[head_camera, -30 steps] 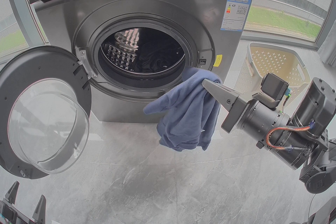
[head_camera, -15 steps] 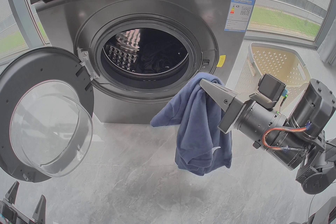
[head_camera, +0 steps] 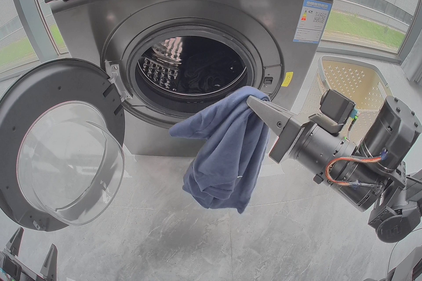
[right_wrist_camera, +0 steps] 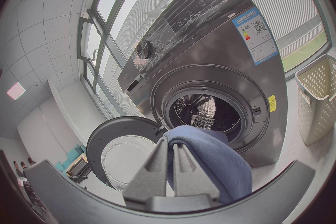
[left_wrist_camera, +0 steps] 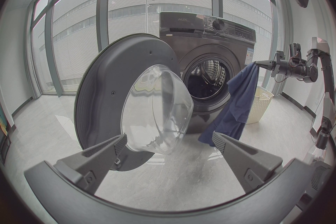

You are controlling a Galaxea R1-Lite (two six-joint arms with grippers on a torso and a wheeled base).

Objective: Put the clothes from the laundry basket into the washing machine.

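**Blue garment** (head_camera: 224,150): one piece of soft cloth. It was pinched at its top fold by the right gripper (head_camera: 251,101), whose fingers were clamped tight on it. The bulk hung free below, with a sleeve-like flap trailing toward the robot's left. It hung in front of the washing machine (head_camera: 281,18), level with the lower rim of the drum opening (head_camera: 191,69) and toward that opening's right side, not yet inside.

**Dark clothes** (head_camera: 206,73): these already lay low in the drum.

**Door** (head_camera: 57,141): it was swung wide to the left, apart from the garment.

**Laundry basket** (head_camera: 351,80): cream-coloured, it stood beside the machine on the right.

**Left gripper** (left_wrist_camera: 168,139): its fingers were spread wide and held nothing. It was held up off the floor, well apart from the work.

**Handling note (judgement):** the step in hand was the carry into the drum.
- The right gripper probably needed to rise and shift left so that the pinch point met the middle of the opening.
- It then needed to reach deep enough for the hanging bulk to clear the lower rim before release.
- Letting go early risked cloth draping over the rim or dropping to the floor.
- The trailing flap looked likeliest to snag.
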